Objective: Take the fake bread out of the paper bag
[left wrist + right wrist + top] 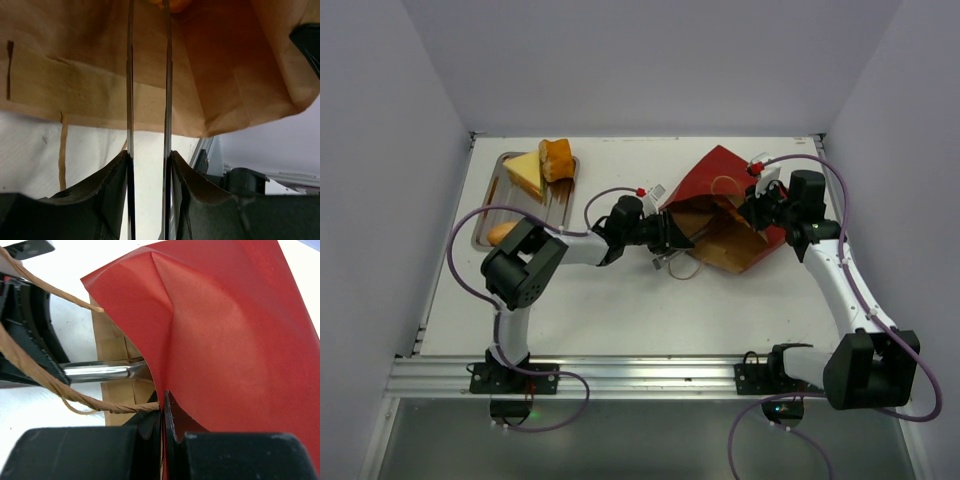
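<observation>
The paper bag (725, 180), red outside and brown inside, lies on its side at mid-table with its mouth facing left. My left gripper (670, 232) is at the mouth, partly open around thin metal tongs (130, 100) whose two blades reach into the bag (235, 75). An orange bit of fake bread (172, 4) shows at the blade tips, at the top edge of the view. My right gripper (752, 212) is shut on the bag's red rim (235, 330), beside a string handle (75, 395). The tongs (100, 371) show there too.
A steel tray (480, 225) at the back left holds a yellow slice (525, 172), a brown bun (557, 158) and an orange roll (502, 232). Grey walls close in the table on three sides. A loose string handle (685, 268) lies in front of the bag.
</observation>
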Available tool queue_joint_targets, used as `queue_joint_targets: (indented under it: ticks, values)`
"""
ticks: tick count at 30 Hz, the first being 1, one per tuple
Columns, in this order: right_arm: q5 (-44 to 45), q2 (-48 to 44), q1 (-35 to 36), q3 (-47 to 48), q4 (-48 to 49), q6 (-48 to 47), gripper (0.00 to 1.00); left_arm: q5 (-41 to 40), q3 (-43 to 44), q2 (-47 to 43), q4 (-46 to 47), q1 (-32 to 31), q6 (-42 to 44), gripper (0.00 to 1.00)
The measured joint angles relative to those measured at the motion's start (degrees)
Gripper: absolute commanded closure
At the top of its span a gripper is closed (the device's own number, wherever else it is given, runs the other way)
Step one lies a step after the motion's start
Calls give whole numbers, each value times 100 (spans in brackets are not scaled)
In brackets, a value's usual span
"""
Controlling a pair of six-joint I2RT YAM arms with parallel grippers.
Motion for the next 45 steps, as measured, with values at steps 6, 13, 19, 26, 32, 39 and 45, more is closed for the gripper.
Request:
queue_joint_targets:
  ticks: [6, 13, 19, 26, 32, 39, 45]
  values:
    - [0, 2, 0, 0, 0, 0, 98, -238, 328, 435, 37, -2, -42, 55]
    - [0, 2, 0, 0, 0, 0, 98, -417, 496, 673, 33, -4, -238, 53]
    - [0, 2, 0, 0, 0, 0, 98, -452, 649, 866, 210, -4, -577, 53]
    - [0, 2, 0, 0, 0, 0, 98, -380, 782, 1174, 448, -4, -960, 53]
    - [4, 2, 0, 0, 2, 0, 98, -243, 881, 1357, 693, -4, -1279, 53]
    - [4, 2, -2, 0, 2, 0, 98, -61, 881, 1364, 1108, -4, -1526, 53]
    - [4, 2, -2, 0, 2, 0, 98, -4, 890, 1388, 1196, -4, -1578, 53]
